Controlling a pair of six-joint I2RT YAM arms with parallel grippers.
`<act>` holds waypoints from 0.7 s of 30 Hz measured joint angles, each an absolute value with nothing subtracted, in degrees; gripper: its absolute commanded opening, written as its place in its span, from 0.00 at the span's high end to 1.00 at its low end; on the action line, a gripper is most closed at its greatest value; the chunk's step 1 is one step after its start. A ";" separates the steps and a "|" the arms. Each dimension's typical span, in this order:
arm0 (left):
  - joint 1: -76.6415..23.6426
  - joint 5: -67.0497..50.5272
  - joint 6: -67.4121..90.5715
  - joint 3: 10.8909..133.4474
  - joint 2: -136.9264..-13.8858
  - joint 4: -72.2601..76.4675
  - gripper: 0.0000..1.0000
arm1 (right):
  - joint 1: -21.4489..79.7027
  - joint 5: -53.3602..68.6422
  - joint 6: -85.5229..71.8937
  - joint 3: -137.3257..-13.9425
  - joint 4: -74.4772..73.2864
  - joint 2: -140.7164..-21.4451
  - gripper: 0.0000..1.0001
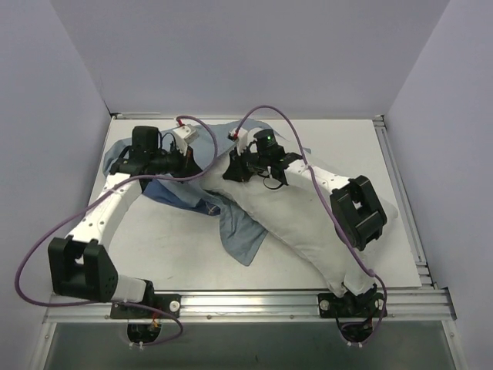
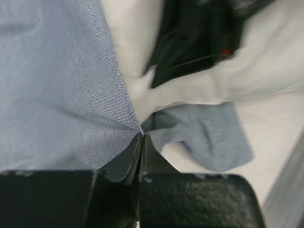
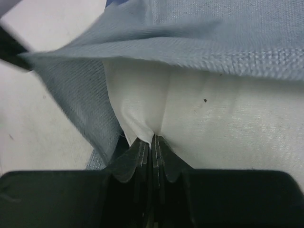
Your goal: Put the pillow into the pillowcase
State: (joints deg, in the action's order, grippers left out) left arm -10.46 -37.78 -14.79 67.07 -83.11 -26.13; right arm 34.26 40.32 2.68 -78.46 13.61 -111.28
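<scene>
My left hand (image 2: 141,138) is pinched together on a fold of the pillowcase (image 2: 57,85). Pale blue cloth gathers right at its fingertips and spreads away to one side. My right hand (image 3: 153,140) is clamped on a pucker of the white pillow (image 3: 228,123), and the pillowcase's edge is draped over the pillow just beyond those fingertips. From overhead, the pillow lies slantwise on the surface (image 1: 169,254) under my right arm, its far end at the right hand. The pillowcase is bunched between the two hands and trails back toward the arm bases.
</scene>
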 measured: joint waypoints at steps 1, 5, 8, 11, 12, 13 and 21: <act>-10.48 -39.92 -13.32 67.57 -81.25 -26.87 1.00 | 34.15 40.21 0.97 -79.37 13.28 -111.48 1.00; -12.60 -47.55 -5.10 67.99 -73.43 -27.64 1.00 | 33.87 39.53 -7.62 -82.54 12.49 -112.16 1.00; -17.43 -50.19 0.23 67.61 -70.11 -27.49 1.00 | 34.06 39.62 -14.46 -82.67 12.67 -112.18 1.00; -20.14 -51.03 3.75 63.83 -68.14 -26.52 1.00 | 34.20 41.93 -21.30 -82.11 12.95 -111.98 0.74; -19.84 -51.11 4.19 62.26 -67.83 -26.87 1.00 | 34.13 42.76 -22.87 -81.36 13.10 -111.50 0.61; -19.29 -51.03 4.38 60.90 -67.75 -27.64 1.00 | 33.91 43.51 -23.77 -79.79 12.99 -110.48 0.56; -18.06 -45.98 -2.76 58.98 -68.38 -34.65 0.26 | 23.77 49.04 -3.90 -71.99 -14.22 -87.59 0.12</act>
State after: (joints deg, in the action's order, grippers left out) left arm -18.06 -45.98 -2.76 58.98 -68.38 -34.65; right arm 23.77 49.04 -3.90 -71.99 -14.22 -87.59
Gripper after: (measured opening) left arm 0.632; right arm 0.757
